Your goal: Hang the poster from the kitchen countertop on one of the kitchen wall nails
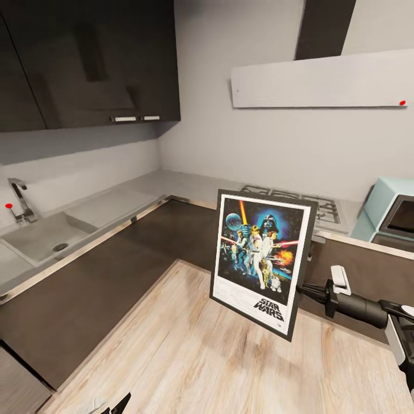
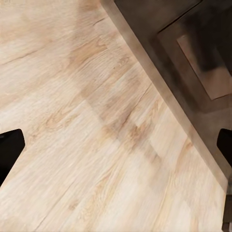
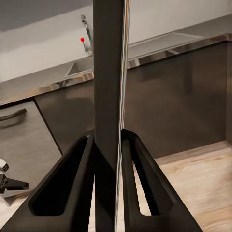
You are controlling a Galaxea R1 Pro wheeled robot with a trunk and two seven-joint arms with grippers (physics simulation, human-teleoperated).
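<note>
The poster point(image 1: 260, 259), black-framed with a white border and the "STAR WARS" logo at its foot, hangs upright in the air in front of the counter. My right gripper point(image 1: 303, 289) is shut on its right edge. In the right wrist view the poster point(image 3: 107, 72) is edge-on between the two dark fingers point(image 3: 67, 188). The pale kitchen countertop point(image 1: 121, 198) runs in an L behind it. A small red-headed pin point(image 1: 402, 103) sits on the white hood and a red knob on the tap's lever. My left gripper point(image 2: 116, 147) hangs open over the wooden floor.
A steel gas hob point(image 1: 325, 208) lies behind the poster and a sink point(image 1: 43, 237) with a tap point(image 1: 20, 200) at the left. A teal oven point(image 1: 391, 215) stands on the counter at the right. Dark wall cabinets point(image 1: 86, 57) hang above; dark base cabinets point(image 1: 86, 287) line the floor.
</note>
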